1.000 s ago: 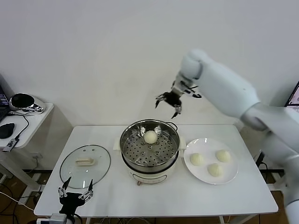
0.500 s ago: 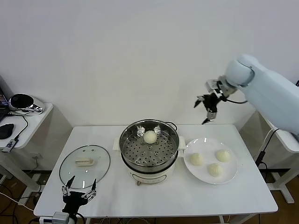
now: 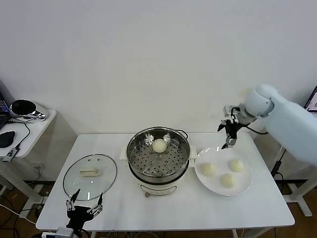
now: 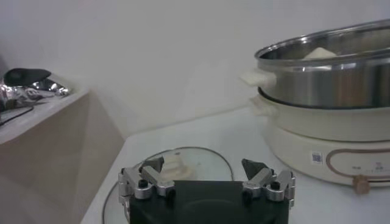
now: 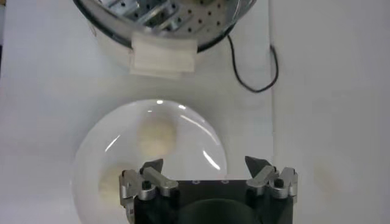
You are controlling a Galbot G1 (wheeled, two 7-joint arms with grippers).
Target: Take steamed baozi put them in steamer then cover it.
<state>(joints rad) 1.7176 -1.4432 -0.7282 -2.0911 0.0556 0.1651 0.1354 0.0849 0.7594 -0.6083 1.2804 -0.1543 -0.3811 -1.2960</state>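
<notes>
One baozi is sitting on the perforated tray inside the steamer, toward its rear wall. Three more are waiting on the white plate just right of the steamer, within easy reach. The glass lid is lying left of the steamer, keeping the pot open for loading. The right pincer is hovering above the plate's rear edge, pointing down, spread and empty. The left pincer is idling low, left of the steamer near the lid, also spread.
</notes>
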